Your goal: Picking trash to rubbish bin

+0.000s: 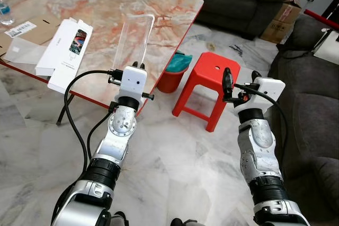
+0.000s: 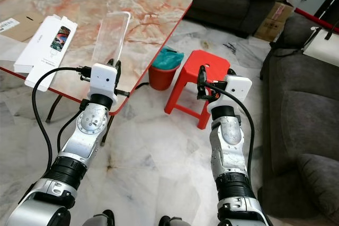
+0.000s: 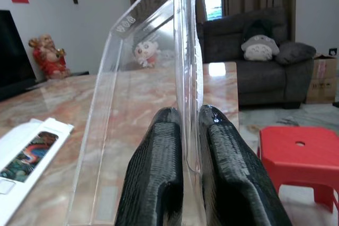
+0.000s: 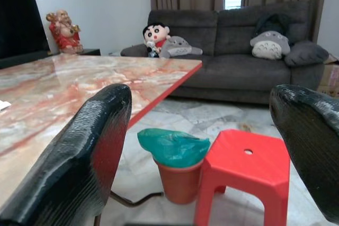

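Clear plastic tray (image 3: 159, 51) between left gripper (image 3: 192, 146) fingers (upright)

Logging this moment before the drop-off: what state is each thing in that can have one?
Left gripper: shut on the clear plastic tray.
Clear plastic tray: held upright above the table edge.
Right gripper: open, holding nothing.
Rubbish bin: upright on the floor, green bag liner, no lid.
Red stool: upright beside the bin.
White box: lying flat on the table.

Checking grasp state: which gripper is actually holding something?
The left gripper: its fingers are shut on the clear plastic tray. The right gripper is open and holds nothing.
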### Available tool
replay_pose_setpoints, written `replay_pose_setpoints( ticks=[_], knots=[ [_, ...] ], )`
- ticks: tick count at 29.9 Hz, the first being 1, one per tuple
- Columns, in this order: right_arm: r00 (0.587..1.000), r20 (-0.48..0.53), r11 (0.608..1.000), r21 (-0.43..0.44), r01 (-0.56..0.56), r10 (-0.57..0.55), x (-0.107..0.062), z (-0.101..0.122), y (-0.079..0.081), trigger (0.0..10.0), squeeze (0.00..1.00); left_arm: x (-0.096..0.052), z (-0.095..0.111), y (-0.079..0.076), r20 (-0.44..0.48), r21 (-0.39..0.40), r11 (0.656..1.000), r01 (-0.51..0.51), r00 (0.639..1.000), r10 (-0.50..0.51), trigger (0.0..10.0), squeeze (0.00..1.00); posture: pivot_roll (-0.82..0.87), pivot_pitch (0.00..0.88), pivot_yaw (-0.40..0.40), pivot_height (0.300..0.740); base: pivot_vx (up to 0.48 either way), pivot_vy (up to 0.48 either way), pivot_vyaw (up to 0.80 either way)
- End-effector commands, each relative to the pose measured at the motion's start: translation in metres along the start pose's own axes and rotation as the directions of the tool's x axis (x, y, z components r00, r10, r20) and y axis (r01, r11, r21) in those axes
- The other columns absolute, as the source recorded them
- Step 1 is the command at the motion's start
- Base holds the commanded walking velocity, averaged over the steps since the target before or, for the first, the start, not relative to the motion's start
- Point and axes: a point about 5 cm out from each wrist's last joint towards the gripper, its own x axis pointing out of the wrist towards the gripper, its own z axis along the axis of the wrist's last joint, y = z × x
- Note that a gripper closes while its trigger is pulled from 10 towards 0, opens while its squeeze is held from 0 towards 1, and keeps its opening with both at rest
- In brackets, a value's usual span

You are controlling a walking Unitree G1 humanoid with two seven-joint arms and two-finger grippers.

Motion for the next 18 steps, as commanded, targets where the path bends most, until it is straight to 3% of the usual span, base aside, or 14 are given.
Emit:
replay_pose_setpoints(
  ticks=[1, 5, 18],
  knots=[
    [1.0, 0.011, 1.0, -0.005, 0.02, -0.02, -0.0019, 0.0018, -0.0058, 10.0, 0.0, 0.0011, 0.0031, -0.0071, 0.018, 0.011, 1.0, 0.017, 1.0, -0.017, 10.0, 0.0, 0.04, 0.064, -0.135, 0.74, 0.0, 0.0, 0.0],
    [1.0, 0.023, 1.0, -0.014, 0.019, -0.019, -0.0021, 0.0045, -0.0079, 10.0, 0.0, 0.0009, 0.0031, -0.0091, 0.018, 0.013, 1.0, 0.018, 1.0, -0.019, 10.0, 0.0, 0.04, 0.056, -0.135, 0.74, 0.0, 0.0, 0.13],
    [0.999, 0.029, 1.0, -0.015, 0.016, -0.016, -0.0037, 0.0041, -0.0093, 10.0, 0.0, 0.0018, 0.0021, -0.0106, 0.016, 0.017, 1.0, 0.019, 1.0, -0.019, 10.0, 0.0, 0.04, 0.034, -0.133, 0.74, 0.0, 0.0, 0.8]
  ],
)
